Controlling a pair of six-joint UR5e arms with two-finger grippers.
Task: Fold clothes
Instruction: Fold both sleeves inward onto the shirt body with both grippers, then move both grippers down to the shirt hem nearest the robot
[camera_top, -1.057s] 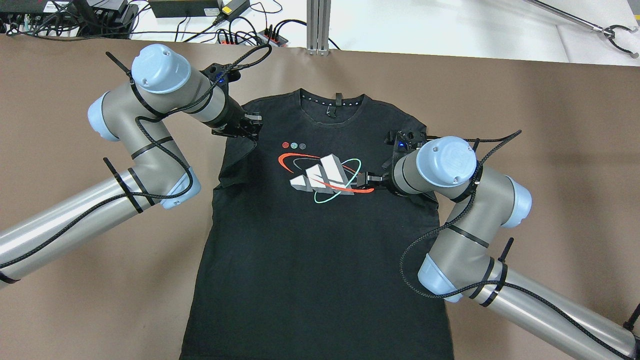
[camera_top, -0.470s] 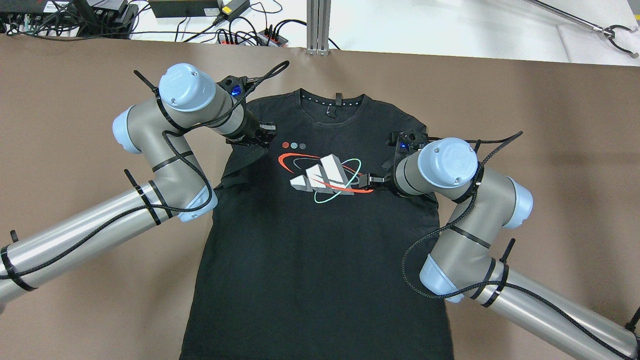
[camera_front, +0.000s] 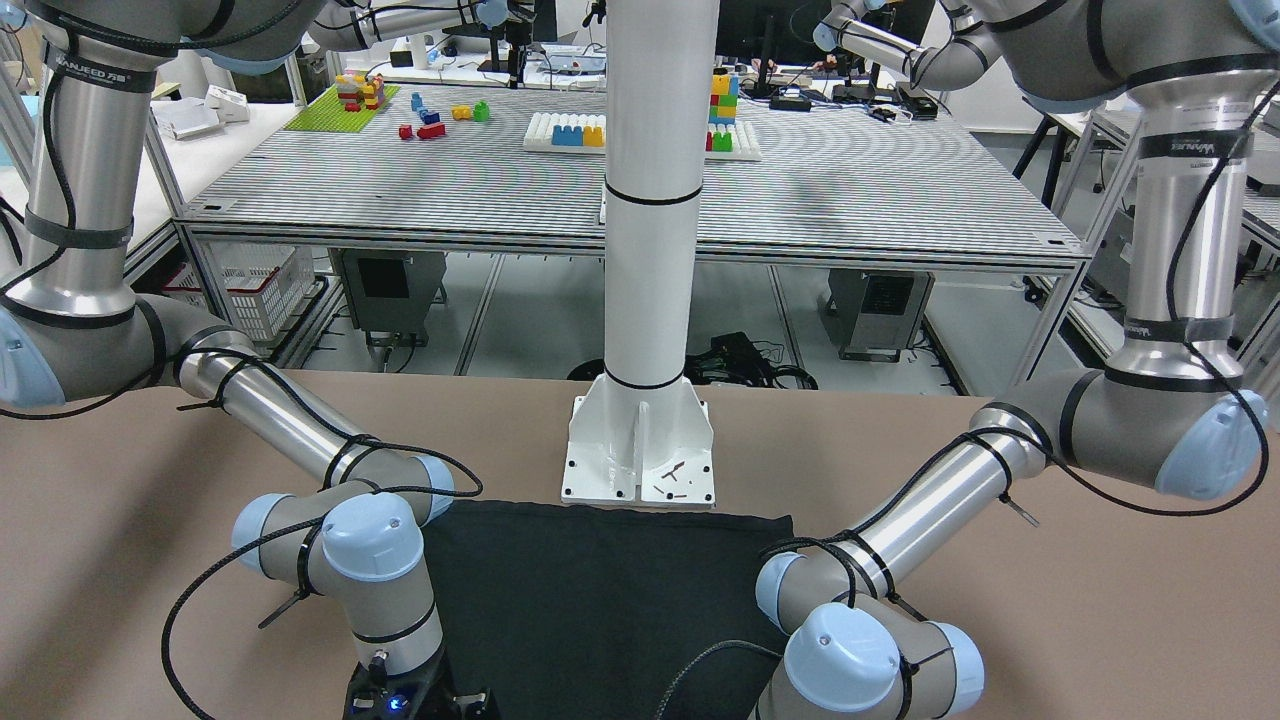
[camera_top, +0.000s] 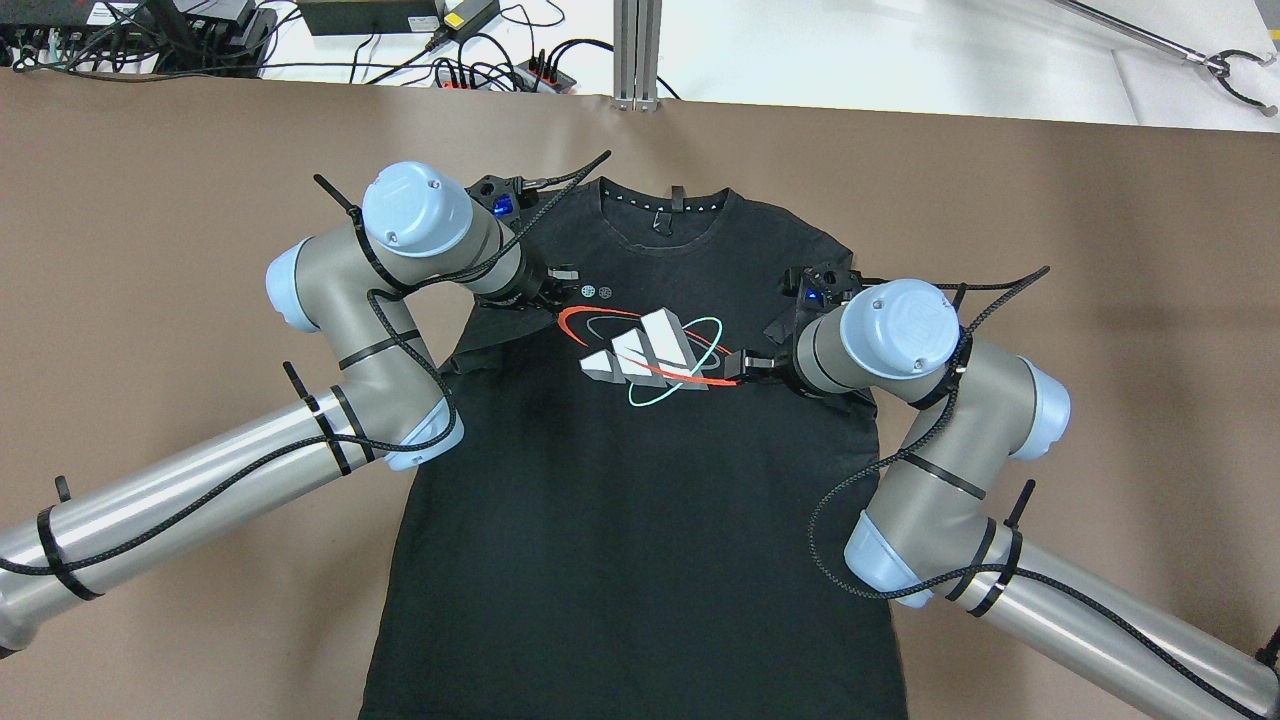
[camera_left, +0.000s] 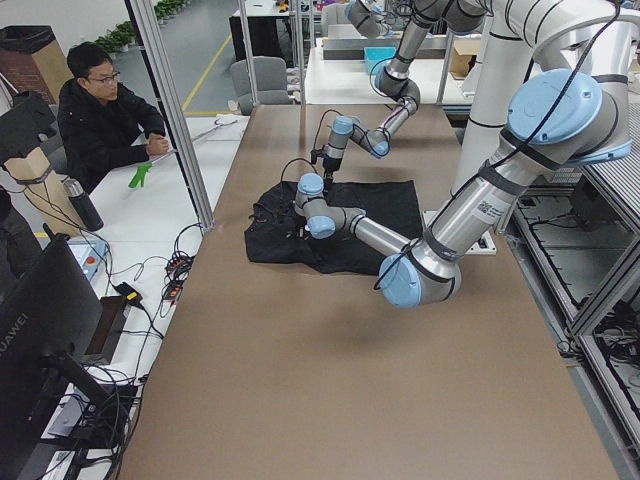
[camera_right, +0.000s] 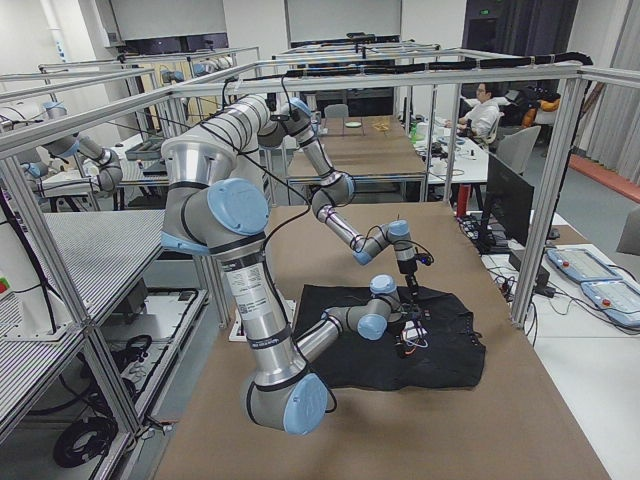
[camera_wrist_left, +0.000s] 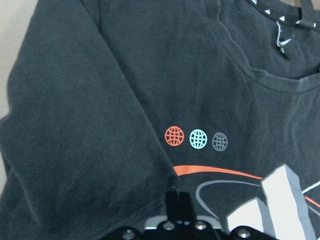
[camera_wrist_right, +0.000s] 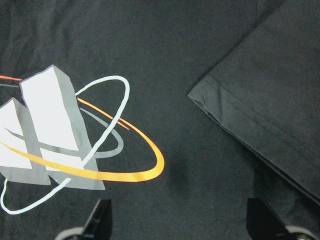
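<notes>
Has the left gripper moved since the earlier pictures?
Yes. The left gripper, holding the sleeve, has moved toward the view's right, closer to the printed logo.

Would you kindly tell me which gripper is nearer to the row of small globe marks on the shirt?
Left. The left gripper is right beside the globe marks on the shirt; the right gripper is across the big logo.

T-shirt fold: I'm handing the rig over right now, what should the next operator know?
Left gripper: shut on the left sleeve, held over the chest near the globe icons.
Right gripper: open above the logo; right sleeve already folded onto the body.
Black T-shirt lies face up on the table.
Left to do: release the left sleeve, then fold the body.
</notes>
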